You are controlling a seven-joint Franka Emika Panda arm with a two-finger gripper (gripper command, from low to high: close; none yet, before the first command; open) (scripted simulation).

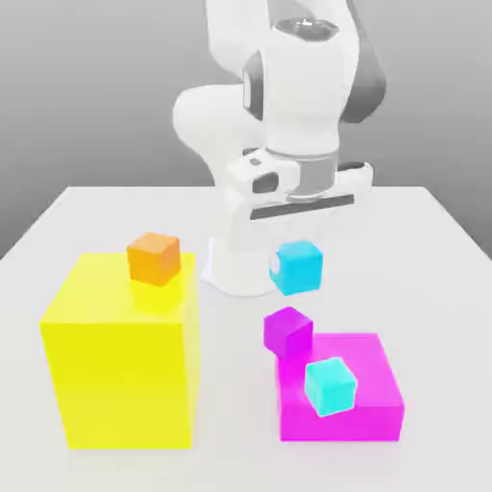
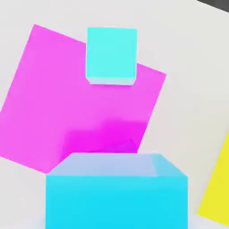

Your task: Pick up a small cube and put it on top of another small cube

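The small cube (image 1: 298,266), plain sky blue, hangs in the air just under my hand, above the back edge of the magenta block. My gripper (image 1: 299,240) is shut on it. In the hand view the small cube (image 2: 116,192) sits close to the camera. Beyond it a greener turquoise cube (image 2: 111,56) rests on the flat magenta block (image 2: 53,112). In the exterior view that turquoise cube (image 1: 331,386) stands upright on the magenta block (image 1: 370,408), nearer the front than the held cube.
A big yellow block (image 1: 125,356) stands on the exterior view's left with an orange cube (image 1: 154,258) on top. A small purple cube (image 1: 288,330) sits at the magenta block's back corner. The arm's white base (image 1: 235,269) rises behind.
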